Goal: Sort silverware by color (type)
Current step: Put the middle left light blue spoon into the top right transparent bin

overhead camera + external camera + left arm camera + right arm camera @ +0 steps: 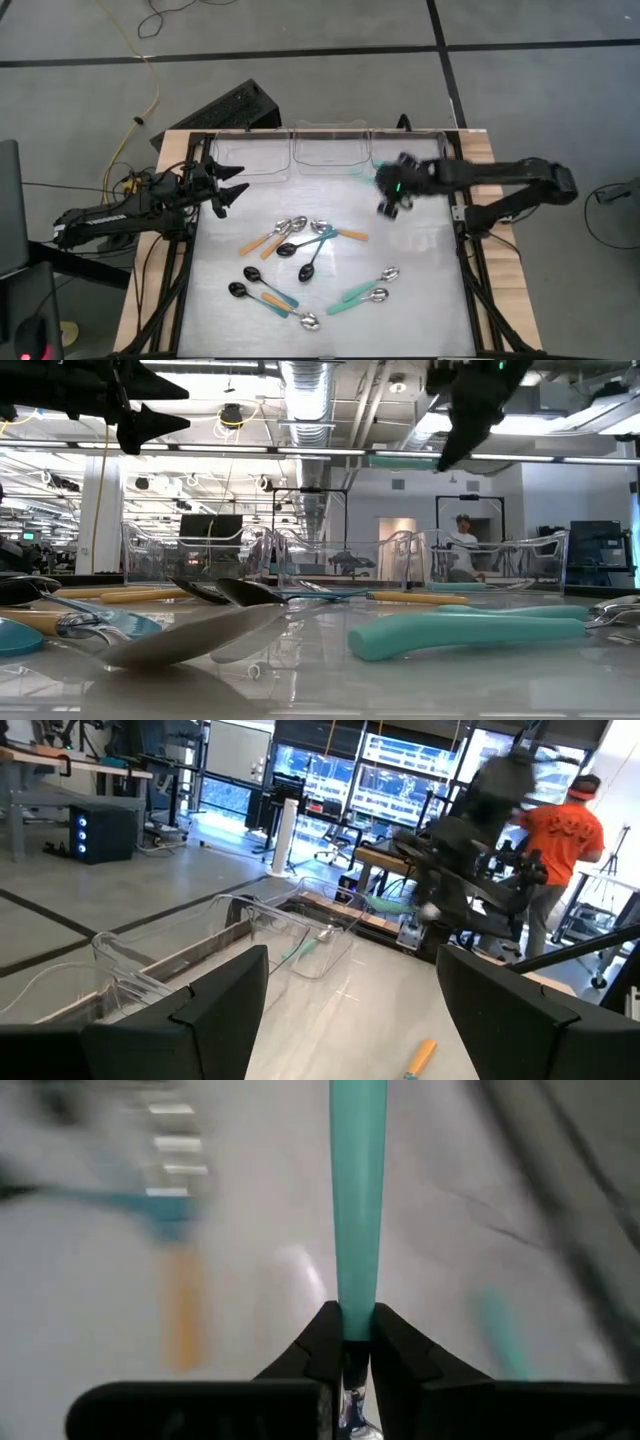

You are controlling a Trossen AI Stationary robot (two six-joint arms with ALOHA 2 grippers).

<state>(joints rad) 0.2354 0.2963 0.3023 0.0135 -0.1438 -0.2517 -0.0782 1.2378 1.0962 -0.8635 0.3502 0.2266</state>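
the silverware (305, 262) lies scattered on the table (420, 300), in the middle and the near part of it, well apart from the row of clear bins (325, 150) at the far edge. the spoons nearest the bins form a loose bunch: orange-handled spoons (268, 238) with silver bowls, one more orange handle (352, 235) pointing toward the right side, and blue-handled spoons (310, 245) with black bowls crossing among them. farther from the bins lie two teal-handled spoons (362, 292) side by side, and beside them, toward the left arm's side, two black-bowled spoons with blue handles and a silver-bowled spoon with an orange handle.

one teal-handled spoon (358, 1190) is off the table, held in the right hand (350, 1350). the fingers are clamped together on it near the bowl end, the handle sticking straight out ahead of them. from above, that right hand (392, 190) hangs just in front of the bins, near the rightmost one, with a teal streak (362, 172) reaching toward the bins. motion blurs this arm, so the spoon's exact tilt is unclear.

the left hand (232, 185) hovers beside the leftmost bin, over the table's left edge, its fingers (215, 1005) spread apart and holding nothing.

beyond the right arm's side of the table, in the room, a person in an orange shirt (562, 835) stands.
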